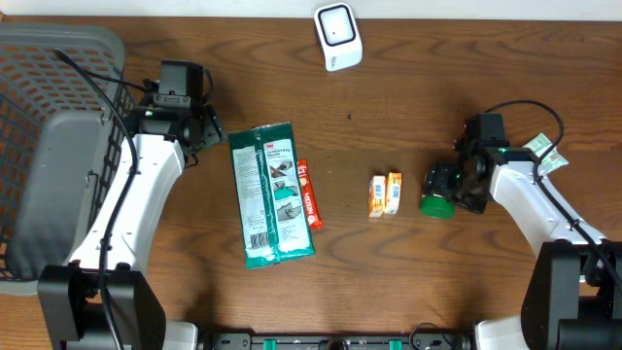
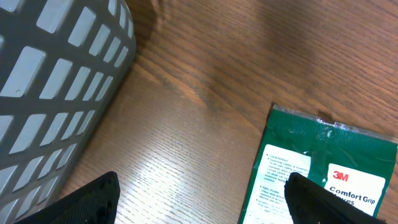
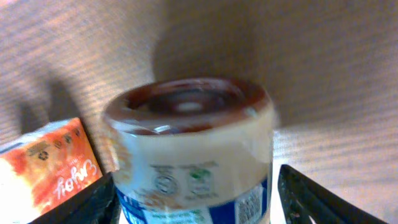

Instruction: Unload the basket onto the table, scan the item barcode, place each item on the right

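I'm hovering the right jaws open astride the labelled jar (image 3: 193, 149) at mid-frame, its axis pointing up the frame, while the left jaws are idling open, well apart.

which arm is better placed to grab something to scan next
Right. Its open gripper sits around the jar, a finger on either side, and what looks like a barcode shows low on the label. The left gripper hovers open at the edge of the green packet, not around it.

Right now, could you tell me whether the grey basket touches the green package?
Apart: the left wrist view shows bare wood between basket and package.
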